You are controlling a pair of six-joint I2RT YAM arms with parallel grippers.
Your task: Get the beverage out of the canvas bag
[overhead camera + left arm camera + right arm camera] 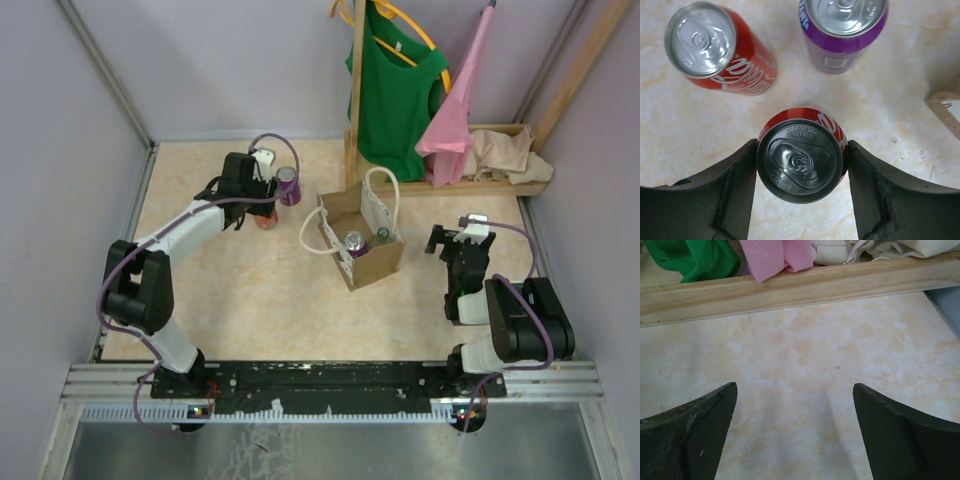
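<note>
Marbled desk (250, 300) left of the canvas bag (365, 262) gathers cans (288, 185); left claw (802, 152) grips a red can (800, 170) there, upright; right claw (795, 430) waits open right of the bag.

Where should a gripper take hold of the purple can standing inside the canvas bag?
Grip the purple can around its top rim, coming straight down: it stands upright in the canvas bag, whose walls hide its sides. The open right gripper is free; the left gripper holds a red can.

Even, bright overhead light; soft shadows; wrist views sharp, edges perhaps slightly blurred.
</note>
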